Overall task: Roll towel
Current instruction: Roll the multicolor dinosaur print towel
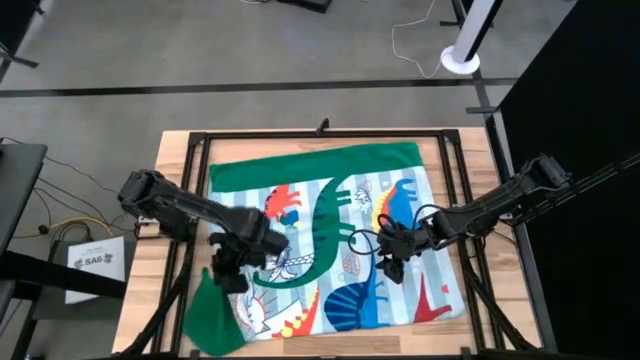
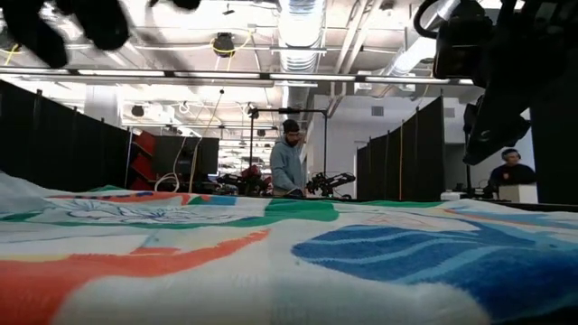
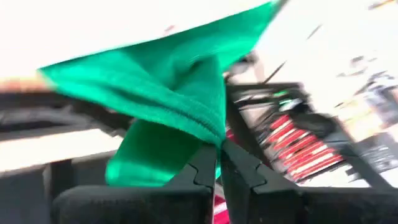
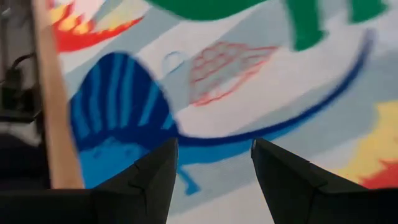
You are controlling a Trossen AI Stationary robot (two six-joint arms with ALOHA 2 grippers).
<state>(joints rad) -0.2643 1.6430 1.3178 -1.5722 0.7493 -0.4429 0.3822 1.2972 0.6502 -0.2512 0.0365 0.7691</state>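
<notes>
The towel (image 1: 330, 240) lies spread across the wooden table (image 1: 175, 160), its near-left corner lifted and folded to show plain green. The left gripper (image 1: 232, 268) is clenched on that raised corner. The right gripper (image 1: 392, 252) hovers over the towel's right half, fingers (image 4: 152, 177) parted.

You see a gray floor (image 1: 250, 50), black curtain walls (image 2: 54, 135), bright ceiling lights (image 2: 298, 27), and a person (image 2: 289, 162) standing far back.
</notes>
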